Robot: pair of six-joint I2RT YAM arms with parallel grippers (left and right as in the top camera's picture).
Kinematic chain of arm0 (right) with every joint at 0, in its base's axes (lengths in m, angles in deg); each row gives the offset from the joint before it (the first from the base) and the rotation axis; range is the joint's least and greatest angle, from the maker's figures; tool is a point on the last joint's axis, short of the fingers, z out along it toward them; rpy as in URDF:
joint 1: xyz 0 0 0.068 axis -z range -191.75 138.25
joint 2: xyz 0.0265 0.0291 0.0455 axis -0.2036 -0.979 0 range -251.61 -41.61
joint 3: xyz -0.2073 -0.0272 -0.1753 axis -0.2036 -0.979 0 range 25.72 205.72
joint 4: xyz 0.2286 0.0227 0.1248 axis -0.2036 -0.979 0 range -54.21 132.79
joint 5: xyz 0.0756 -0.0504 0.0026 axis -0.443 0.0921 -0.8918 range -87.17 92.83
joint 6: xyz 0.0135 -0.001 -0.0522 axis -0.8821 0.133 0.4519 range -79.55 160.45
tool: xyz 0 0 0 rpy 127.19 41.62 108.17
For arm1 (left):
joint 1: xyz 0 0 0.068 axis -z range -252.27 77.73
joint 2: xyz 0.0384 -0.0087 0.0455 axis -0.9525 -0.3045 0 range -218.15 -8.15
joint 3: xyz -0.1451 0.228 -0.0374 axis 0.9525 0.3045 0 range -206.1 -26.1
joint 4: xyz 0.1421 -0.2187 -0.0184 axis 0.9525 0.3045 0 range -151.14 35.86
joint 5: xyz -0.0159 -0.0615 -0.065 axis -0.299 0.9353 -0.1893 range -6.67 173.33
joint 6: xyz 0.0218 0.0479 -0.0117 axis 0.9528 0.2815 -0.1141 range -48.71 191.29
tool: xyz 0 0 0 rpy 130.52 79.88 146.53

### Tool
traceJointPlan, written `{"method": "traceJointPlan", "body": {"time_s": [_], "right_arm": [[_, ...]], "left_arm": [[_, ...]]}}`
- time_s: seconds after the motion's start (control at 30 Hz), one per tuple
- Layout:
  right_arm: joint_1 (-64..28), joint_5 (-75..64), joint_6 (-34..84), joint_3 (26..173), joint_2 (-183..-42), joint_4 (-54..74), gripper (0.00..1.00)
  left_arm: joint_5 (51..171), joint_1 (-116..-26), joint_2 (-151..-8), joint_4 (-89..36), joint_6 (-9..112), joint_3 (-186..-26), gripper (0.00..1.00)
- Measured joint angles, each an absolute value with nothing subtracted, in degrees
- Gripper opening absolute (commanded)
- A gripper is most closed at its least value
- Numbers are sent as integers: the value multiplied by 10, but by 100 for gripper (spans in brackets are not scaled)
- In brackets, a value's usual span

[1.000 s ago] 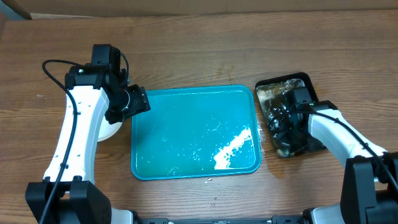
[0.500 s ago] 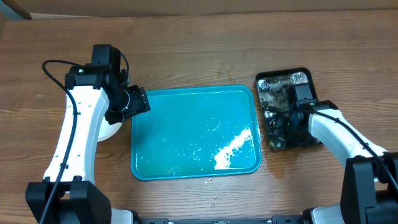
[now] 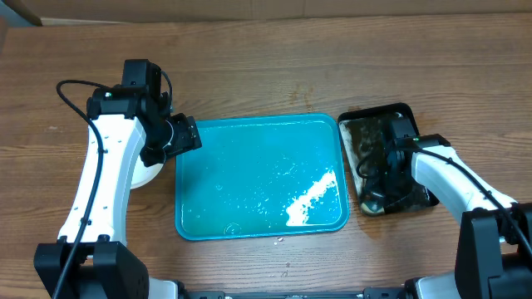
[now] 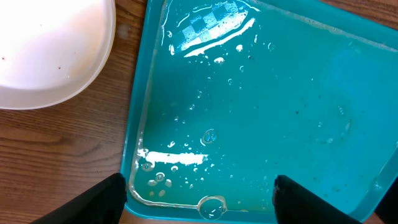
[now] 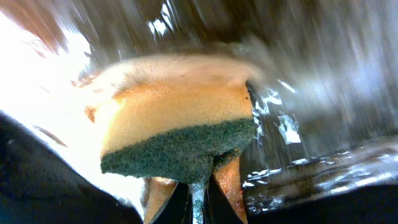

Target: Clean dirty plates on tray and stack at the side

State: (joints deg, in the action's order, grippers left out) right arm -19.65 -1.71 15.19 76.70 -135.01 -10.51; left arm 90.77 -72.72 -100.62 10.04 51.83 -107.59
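While the left gripper [image 3: 184, 136] is held over the upper left corner of the tray [image 3: 249, 170] in the overhead view, its jaws are shown by the left wrist view to be spread wide. One finger [image 4: 93, 202] is seen at the lower left of that frame and the other at the lower right. Nothing is held or touched between them, and only the wet tray floor lies in the gap. The right gripper [image 3: 376, 170] is lowered into the black tray [image 3: 378, 110] at the right of the overhead frame, just beside the turquoise one. Its jaws cannot be made out from above. In the right wrist view they are seen clamped on a sponge [image 5: 177, 130], which is pinched at its lower edge in the bottom centre of the frame. The yellow body of the sponge is turned up and its green scouring face down toward the camera. Murky water [image 5: 323, 74] is blurred around it. The sponge is not discernible from overhead. A plate [image 3: 148, 174] is glimpsed from overhead only as a white sliver under the left arm, on the table [image 3: 266, 66] just off the tray's left edge. In the upper left of the left wrist view it is shown as a shallow white dish with a few dark specks. Whether others lie under it cannot be told. Beads and a film of water are seen across the tray, and no plate lies on it.
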Motion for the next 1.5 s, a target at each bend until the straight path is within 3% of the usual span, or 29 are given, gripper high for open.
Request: {"method": "traceJointPlan", "body": {"time_s": [0.27, 0.77, 0.93, 1.07, 1.23, 1.33, 1.5], "right_arm": [[-197, -68, 164, 775, -1350, -46, 4], [-197, -63, 189, 803, -1349, -60, 4], [-197, -38, 200, 835, -1341, -62, 15], [-197, -29, 207, 859, -1337, -71, 35], [-197, -26, 225, 898, -1336, -89, 35], [-197, -22, 231, 915, -1335, -94, 43], [-197, -16, 240, 920, -1333, -104, 41]], "left_arm": [[907, -727, -1006, 101, 518, -1076, 77], [908, -727, -1006, 103, 518, -1076, 77], [908, -727, -1006, 103, 518, -1076, 79], [907, -727, -1006, 103, 520, -1076, 80], [907, -727, -1006, 103, 520, -1076, 80], [907, -727, -1006, 103, 520, -1076, 80], [907, -727, -1006, 104, 521, -1076, 80]]}}
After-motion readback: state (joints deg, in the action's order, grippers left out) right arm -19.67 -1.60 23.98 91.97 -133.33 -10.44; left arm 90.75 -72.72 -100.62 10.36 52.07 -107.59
